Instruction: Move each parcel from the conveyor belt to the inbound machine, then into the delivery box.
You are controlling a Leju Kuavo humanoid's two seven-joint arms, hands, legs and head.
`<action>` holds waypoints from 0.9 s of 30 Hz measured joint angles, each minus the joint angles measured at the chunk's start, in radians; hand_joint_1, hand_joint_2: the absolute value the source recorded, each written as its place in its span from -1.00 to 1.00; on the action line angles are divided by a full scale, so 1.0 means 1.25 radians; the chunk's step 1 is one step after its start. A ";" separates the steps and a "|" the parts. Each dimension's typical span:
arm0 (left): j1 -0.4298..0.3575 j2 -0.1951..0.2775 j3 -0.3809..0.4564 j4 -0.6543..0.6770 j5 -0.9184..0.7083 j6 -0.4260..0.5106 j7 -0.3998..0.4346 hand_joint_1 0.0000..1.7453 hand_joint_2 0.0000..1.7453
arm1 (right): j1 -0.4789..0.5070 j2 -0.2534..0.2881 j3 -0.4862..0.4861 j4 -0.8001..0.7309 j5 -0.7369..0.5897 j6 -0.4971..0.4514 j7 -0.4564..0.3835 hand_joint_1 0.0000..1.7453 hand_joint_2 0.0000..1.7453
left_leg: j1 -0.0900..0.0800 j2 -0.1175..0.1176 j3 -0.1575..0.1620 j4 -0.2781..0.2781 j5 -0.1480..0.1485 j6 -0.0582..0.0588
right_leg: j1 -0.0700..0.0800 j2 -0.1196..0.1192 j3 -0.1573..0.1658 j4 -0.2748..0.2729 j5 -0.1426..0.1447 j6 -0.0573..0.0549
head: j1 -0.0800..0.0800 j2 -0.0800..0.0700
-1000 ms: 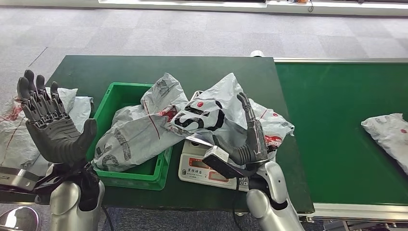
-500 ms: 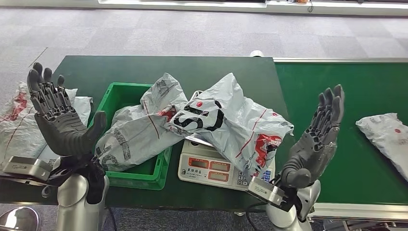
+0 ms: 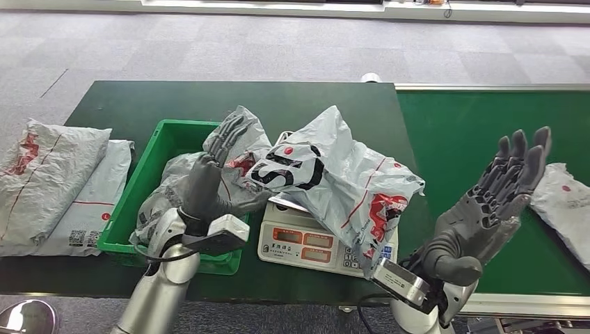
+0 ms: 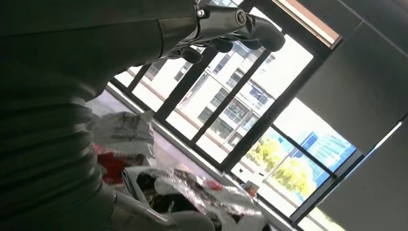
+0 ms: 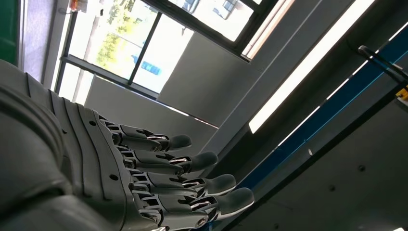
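Fingers of the left hand (image 3: 209, 182) are open in the air above the grey plastic parcel (image 3: 202, 184) in the green crate (image 3: 161, 139), centre-left; right hand (image 3: 487, 209) raised lower right, fingers spread, holding nothing.

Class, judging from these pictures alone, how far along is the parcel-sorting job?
Done: one parcel lies in the green box. In hand: nothing gripped; the left hand reaches by the parcel on the scale, the right hand is raised open. Left: a belt parcel.
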 joint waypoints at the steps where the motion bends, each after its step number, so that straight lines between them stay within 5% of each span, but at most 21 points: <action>1: -0.013 -0.001 -0.019 0.029 -0.019 0.003 0.005 -1.00 1.00 | -0.001 0.000 0.000 0.000 -0.002 0.000 -0.001 -1.00 -1.00 | 0.000 0.000 0.000 0.000 0.000 0.000 | 0.000 0.000 0.000 0.000 0.000 0.000 | 0.000 0.000; 10: -0.076 -0.029 -0.134 0.208 -0.082 0.008 0.020 -1.00 1.00 | -0.025 0.004 0.005 0.015 -0.011 0.000 0.006 -1.00 -1.00 | 0.000 0.000 0.000 0.000 0.000 0.000 | 0.000 0.000 0.000 0.000 0.000 0.000 | 0.000 0.000; 27: -0.101 -0.038 -0.172 0.285 -0.084 0.014 0.022 -1.00 1.00 | -0.029 0.006 0.007 0.030 -0.019 0.000 0.008 -1.00 -1.00 | 0.000 0.000 0.000 0.000 0.000 0.000 | 0.000 0.000 0.000 0.000 0.000 0.000 | 0.000 0.000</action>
